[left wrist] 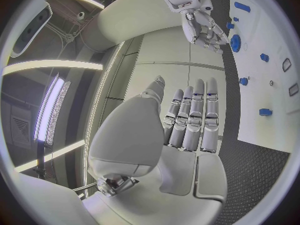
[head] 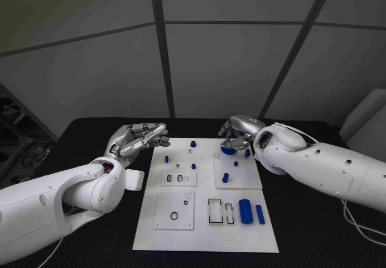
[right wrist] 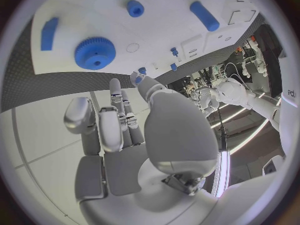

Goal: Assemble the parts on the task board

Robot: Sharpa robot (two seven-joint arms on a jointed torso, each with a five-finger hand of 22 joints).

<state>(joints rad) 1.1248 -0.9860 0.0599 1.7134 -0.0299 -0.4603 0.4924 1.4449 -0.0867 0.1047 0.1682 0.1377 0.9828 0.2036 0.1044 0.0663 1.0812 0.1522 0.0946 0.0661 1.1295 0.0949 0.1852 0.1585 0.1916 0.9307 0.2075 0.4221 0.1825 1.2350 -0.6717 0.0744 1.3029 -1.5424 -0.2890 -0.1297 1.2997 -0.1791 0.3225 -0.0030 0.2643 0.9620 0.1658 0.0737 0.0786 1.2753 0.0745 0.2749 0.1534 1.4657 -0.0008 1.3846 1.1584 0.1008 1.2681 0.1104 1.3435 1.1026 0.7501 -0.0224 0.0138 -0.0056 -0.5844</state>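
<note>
We see right hand (head: 236, 133) upper centre of frame, fingers curled, holding nothing, just above blue gear (head: 229, 150) on task board (head: 205, 229). Left hand (head: 138, 139) upper left, empty, fingers together, off board edge. Blue cylinder (head: 245, 211) lower right on board, on worktop (head: 322, 234).

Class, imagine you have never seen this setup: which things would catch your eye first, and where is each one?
The white task board lies in the middle of the black table, dotted with small blue parts. At its far edge a blue gear lies just under the right robot hand, which hovers over it with nothing in its fingers. The left robot hand hangs empty by the board's far left corner.
</note>
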